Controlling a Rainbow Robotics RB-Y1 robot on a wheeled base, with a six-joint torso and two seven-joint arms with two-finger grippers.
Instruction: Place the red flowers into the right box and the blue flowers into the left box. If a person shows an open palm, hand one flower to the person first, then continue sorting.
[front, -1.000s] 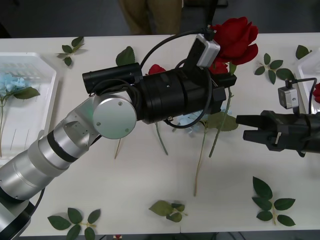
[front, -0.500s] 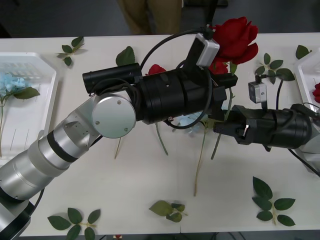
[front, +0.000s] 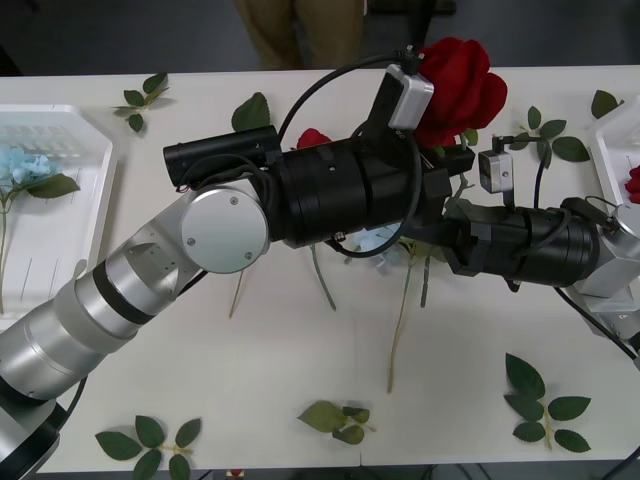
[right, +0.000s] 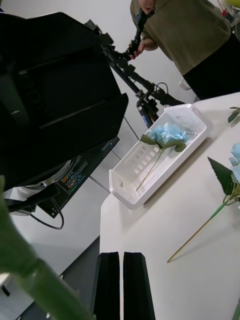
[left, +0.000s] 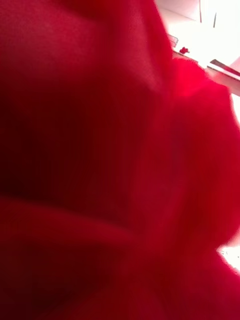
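Since 1 second ago, the right gripper (front: 452, 238) has been brought in under the left gripper (front: 445, 165), fingers (right: 120, 285) closed on a flower stem. A red flower (front: 458, 78) is held raised over mid-table, seemingly for a handover toward the right box (front: 612, 140); the left fingers are clamped.

I can only just make out my left gripper's fingers: the arm's bulky wrist covers most of them, and its wrist camera gives me little but blurred red petals (left: 100, 160). The right box (front: 618, 135) is cut off at the edge, a rose (front: 632, 184) inside barely showing.
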